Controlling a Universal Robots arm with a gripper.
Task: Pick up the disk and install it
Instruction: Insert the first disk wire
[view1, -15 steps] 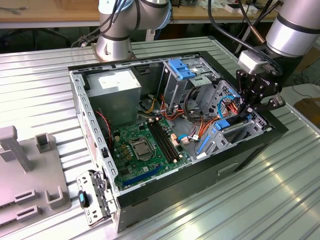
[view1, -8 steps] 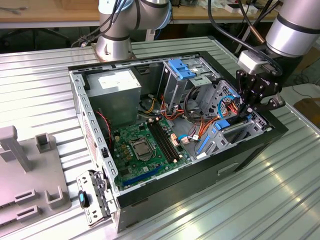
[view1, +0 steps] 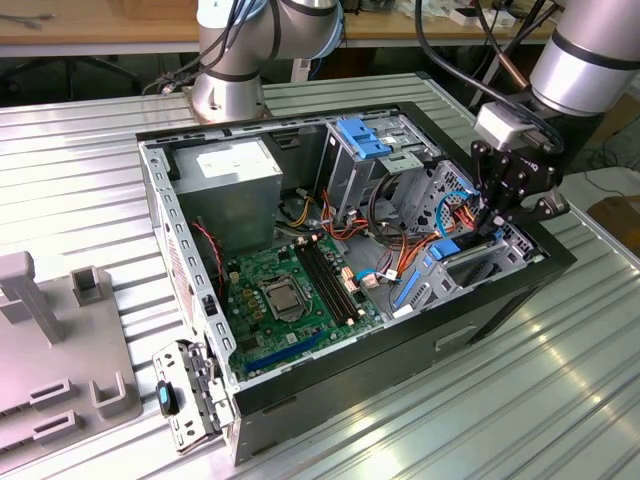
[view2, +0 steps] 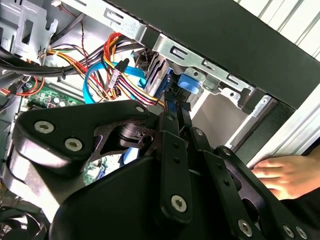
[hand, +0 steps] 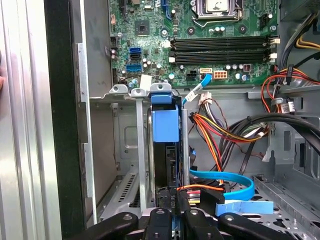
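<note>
Inside the open computer case (view1: 300, 420) on the ribbed metal surface (view1: 80, 170), the claw (hand: 176, 206) clamps narrowly on the disk (hand: 165, 125), which stands on edge in the drive cage slot beside the motherboard (view1: 285, 285). A hand (view2: 280, 175) rests outside the case.

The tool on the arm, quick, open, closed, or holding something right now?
Tool: closed on the flat grey metal disk in its bright blue plastic carrier, standing on edge in the drive bay.
</note>
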